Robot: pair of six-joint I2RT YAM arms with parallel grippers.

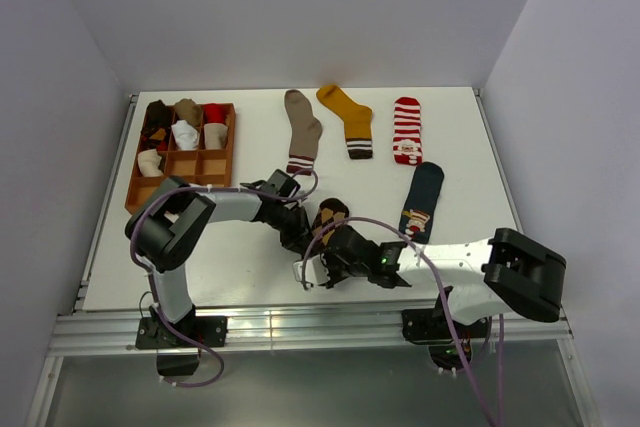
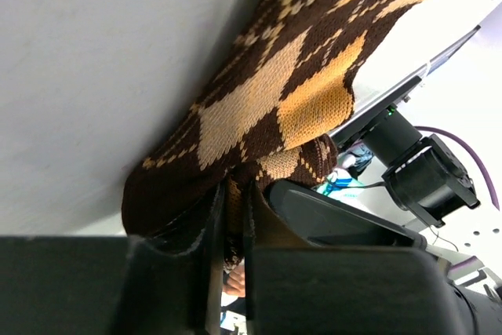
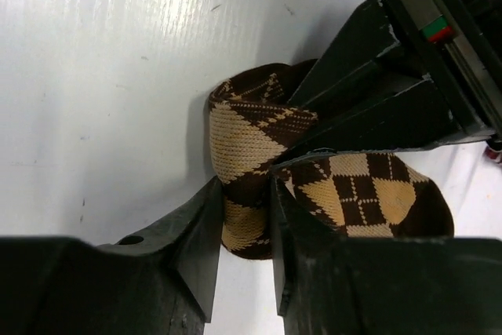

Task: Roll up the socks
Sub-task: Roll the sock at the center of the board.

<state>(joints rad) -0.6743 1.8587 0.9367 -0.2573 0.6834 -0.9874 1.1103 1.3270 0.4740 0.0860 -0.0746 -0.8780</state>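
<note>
Left gripper and right gripper each clenched the argyle sock on the white table beneath; grey walls stood around.

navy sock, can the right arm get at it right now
Probably not yet: the right gripper is pinching the argyle sock. The navy sock itself lies uncovered close by.

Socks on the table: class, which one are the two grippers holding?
The brown argyle sock, bunched up between the arms, pinched by the left gripper and right gripper. The taupe, mustard, striped and navy socks lie flat, untouched.
</note>
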